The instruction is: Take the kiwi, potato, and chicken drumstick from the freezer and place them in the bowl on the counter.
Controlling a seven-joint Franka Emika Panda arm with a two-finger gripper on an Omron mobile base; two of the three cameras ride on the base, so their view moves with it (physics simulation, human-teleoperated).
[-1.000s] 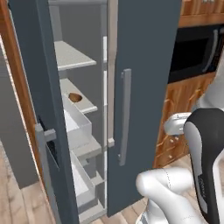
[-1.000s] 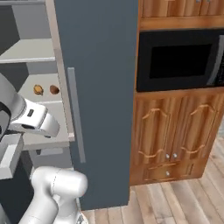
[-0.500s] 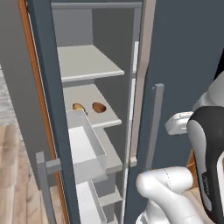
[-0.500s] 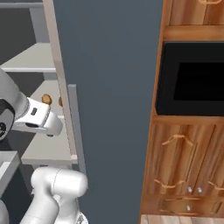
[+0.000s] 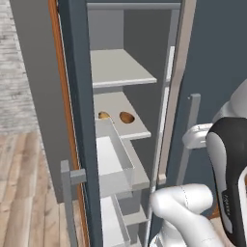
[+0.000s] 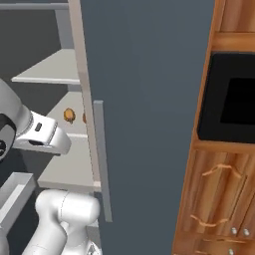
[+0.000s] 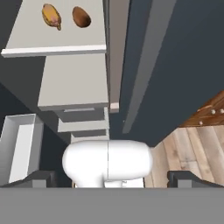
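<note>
The freezer (image 5: 77,72) stands open, slate-grey with pale shelves (image 5: 120,67). On its middle shelf (image 7: 57,37) lie the chicken drumstick (image 7: 51,16), orange-brown and long, and the potato (image 7: 81,17), a brown oval to its right. Both also show in the left base view as the drumstick (image 5: 103,116) and the potato (image 5: 126,117). In the right base view the drumstick (image 6: 69,115) sits beside the door edge. My gripper (image 7: 113,180) is open with nothing between its fingertips (image 7: 39,179), well back from that shelf. The kiwi, the bowl and the counter are out of view.
A pale door bin (image 5: 113,154) juts out below the food shelf, and pull-out drawers (image 7: 83,124) sit under it. The shut right door (image 6: 149,99) has a grey bar handle (image 6: 101,159). A black microwave (image 6: 234,99) sits in brown wooden cabinets (image 6: 214,199). The floor is wood plank (image 5: 24,193).
The base has driven closer and turned, so both base views shifted: the freezer interior now looms larger and the microwave has slid right. The two foods lie where they were.
</note>
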